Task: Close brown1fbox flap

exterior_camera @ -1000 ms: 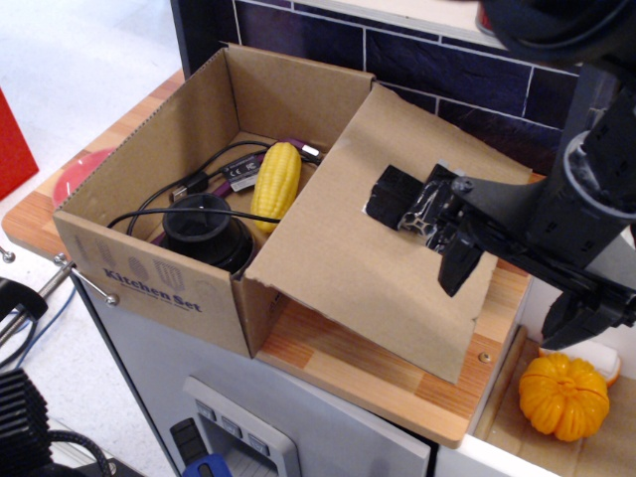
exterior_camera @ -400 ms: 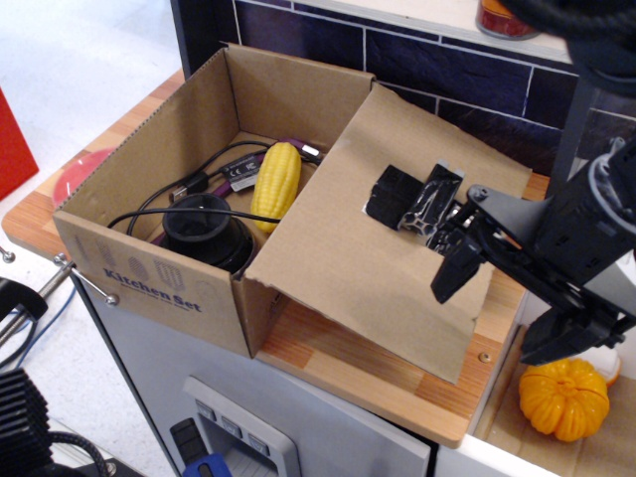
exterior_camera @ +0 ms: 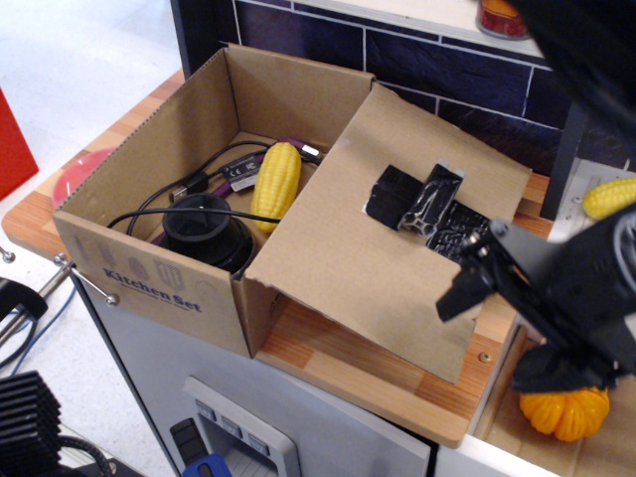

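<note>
The brown1fbox [exterior_camera: 149, 278] stands on the wooden counter with "Kitchen Set" printed on its front side. Its top is open. The flap [exterior_camera: 348, 248] hangs out to the right and slopes down over the counter, with black tape patches [exterior_camera: 417, 204] and a ragged edge. My gripper [exterior_camera: 507, 333] is black and open, just off the flap's lower right edge. One fingertip [exterior_camera: 459, 296] is at the flap's edge and holds nothing. Inside the box lie a yellow corn cob [exterior_camera: 276, 184], a black round object [exterior_camera: 204, 229] and cables.
An orange pumpkin [exterior_camera: 564, 411] sits in a recess under my gripper. A yellow item [exterior_camera: 611, 197] is at the right edge. A dark tiled wall [exterior_camera: 447, 70] stands behind the box. The counter edge [exterior_camera: 348, 373] runs below the flap. A red object [exterior_camera: 75, 174] lies far left.
My gripper has moved down and to the right, off the taped part of the flap to its lower right edge. The flap and box have not moved.
</note>
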Robot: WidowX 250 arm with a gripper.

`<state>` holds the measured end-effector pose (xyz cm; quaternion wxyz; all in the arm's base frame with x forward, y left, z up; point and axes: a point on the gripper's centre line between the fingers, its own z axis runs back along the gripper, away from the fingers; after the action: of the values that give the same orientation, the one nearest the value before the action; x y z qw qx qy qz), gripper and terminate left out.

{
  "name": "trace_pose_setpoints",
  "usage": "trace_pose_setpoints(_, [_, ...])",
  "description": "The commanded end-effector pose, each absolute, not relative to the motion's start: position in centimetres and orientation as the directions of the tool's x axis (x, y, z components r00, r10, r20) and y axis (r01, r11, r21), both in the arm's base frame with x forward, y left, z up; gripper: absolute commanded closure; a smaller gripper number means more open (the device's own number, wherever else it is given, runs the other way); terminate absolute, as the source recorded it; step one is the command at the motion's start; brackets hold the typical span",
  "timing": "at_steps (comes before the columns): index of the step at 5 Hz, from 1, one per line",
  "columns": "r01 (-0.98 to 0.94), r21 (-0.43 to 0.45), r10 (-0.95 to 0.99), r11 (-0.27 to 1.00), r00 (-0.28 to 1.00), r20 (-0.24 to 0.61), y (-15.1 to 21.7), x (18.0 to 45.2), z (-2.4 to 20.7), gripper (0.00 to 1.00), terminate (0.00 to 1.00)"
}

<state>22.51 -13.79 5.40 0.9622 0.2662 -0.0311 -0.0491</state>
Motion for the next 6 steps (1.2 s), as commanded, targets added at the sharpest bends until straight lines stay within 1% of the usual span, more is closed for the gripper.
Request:
trace_pose_setpoints(1, [0.107,0.549,-0.163,0.829,0.985,0.054,-13.3,22.4,5.1,0.00,0.00])
trace_pose_setpoints(2, [0.124,0.622,-0.201,0.773,0.978,0.055,-12.4,22.1,4.6,0.00,0.00])
trace_pose_setpoints(3, [0.140,0.651,-0.227,0.746,0.973,0.050,-12.0,21.7,4.2,0.00,0.00])
trace_pose_setpoints(4, [0.166,0.687,-0.254,0.708,0.967,0.029,-11.8,22.1,4.9,0.00,0.00])
trace_pose_setpoints(5, [0.201,0.725,-0.277,0.659,0.961,-0.014,-11.3,22.2,6.2,0.00,0.00])
trace_pose_setpoints(6, [0.213,0.743,-0.284,0.635,0.958,-0.032,-10.9,22.1,7.2,0.00,0.00])
